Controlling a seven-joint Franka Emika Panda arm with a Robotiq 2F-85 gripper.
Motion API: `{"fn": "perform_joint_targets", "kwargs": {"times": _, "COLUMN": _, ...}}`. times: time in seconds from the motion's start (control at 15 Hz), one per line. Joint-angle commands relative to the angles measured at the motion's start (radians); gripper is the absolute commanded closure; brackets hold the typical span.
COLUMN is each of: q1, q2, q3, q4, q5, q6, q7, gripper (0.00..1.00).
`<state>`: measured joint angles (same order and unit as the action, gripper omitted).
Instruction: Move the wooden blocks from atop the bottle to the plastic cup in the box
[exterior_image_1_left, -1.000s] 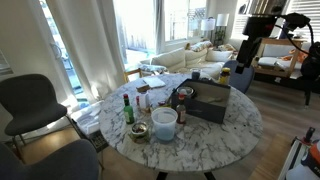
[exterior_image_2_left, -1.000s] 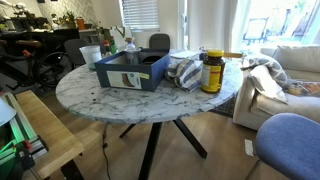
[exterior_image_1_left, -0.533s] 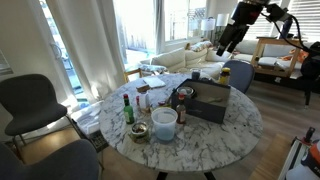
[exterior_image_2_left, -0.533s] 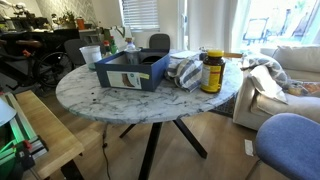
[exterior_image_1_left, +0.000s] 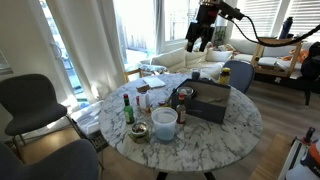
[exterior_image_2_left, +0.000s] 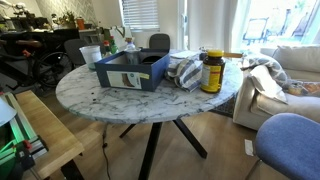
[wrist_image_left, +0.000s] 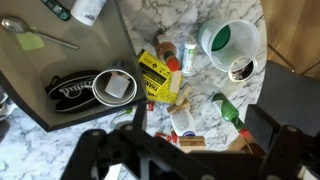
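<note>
In the wrist view the short pale bottle (wrist_image_left: 183, 121) stands on the marble table with a small brown wooden block (wrist_image_left: 191, 141) at its top; more small wooden pieces (wrist_image_left: 180, 102) lie just beyond it. The dark grey box (wrist_image_left: 50, 60) fills the left, and a small round cup (wrist_image_left: 115, 87) sits inside it. My gripper (wrist_image_left: 190, 160) is open, its dark fingers wide apart, high above the bottle. In an exterior view the gripper (exterior_image_1_left: 197, 36) hangs well above the table's far side, beyond the box (exterior_image_1_left: 212, 100). The box also shows in an exterior view (exterior_image_2_left: 130, 72).
A green bottle with a red cap (wrist_image_left: 228, 108) stands beside the pale bottle. A large white tub (wrist_image_left: 232, 42), a small bowl (wrist_image_left: 240, 68) and a yellow packet (wrist_image_left: 155, 75) are near. A spoon (wrist_image_left: 30, 28) lies in the box. A yellow-lidded jar (exterior_image_2_left: 212, 72) stands by the box.
The arm has swung leftward in the exterior view, from the upper right to above the far side of the table. Nothing on the table has moved.
</note>
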<state>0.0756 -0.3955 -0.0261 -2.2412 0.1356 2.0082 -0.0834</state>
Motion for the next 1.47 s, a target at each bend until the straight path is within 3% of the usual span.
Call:
{"fn": "perform_joint_targets", "kwargs": {"times": 0.0, "q1": -0.023, "q2": 0.261, "q3": 0.032, "q4": 0.188, "q5": -0.031, "q6": -0.071, "q7": 0.085, "gripper": 0.00}}
{"fn": "perform_joint_targets", "kwargs": {"times": 0.27, "q1": -0.015, "q2": 0.520, "q3": 0.058, "q4": 0.391, "q5": -0.083, "q6": -0.142, "q7": 0.179, "gripper": 0.00}}
{"fn": "perform_joint_targets", "kwargs": {"times": 0.67, "q1": 0.010, "q2": 0.881, "q3": 0.073, "q4": 0.661, "q5": -0.035, "q6": -0.218, "q7": 0.284, "gripper": 0.00}}
{"fn": "perform_joint_targets", "kwargs": {"times": 0.73, "q1": 0.005, "q2": 0.768, "q3": 0.069, "q4": 0.543, "q5": -0.054, "q6": -0.172, "q7": 0.246, "gripper": 0.00}}
{"fn": "perform_joint_targets", "kwargs": {"times": 0.87, "q1": 0.009, "q2": 0.821, "q3": 0.069, "q4": 0.572, "q5": -0.053, "q6": -0.167, "q7": 0.249, "gripper": 0.00}}
{"fn": "perform_joint_targets", "kwargs": {"times": 1.13, "q1": 0.008, "q2": 0.788, "q3": 0.069, "q4": 0.570, "q5": -0.054, "q6": -0.168, "q7": 0.249, "gripper": 0.00}}
{"fn": "perform_joint_targets", "kwargs": {"times": 1.4, "q1": 0.016, "q2": 0.811, "q3": 0.065, "q4": 0.585, "q5": 0.011, "q6": -0.019, "q7": 0.372, "gripper": 0.00}}
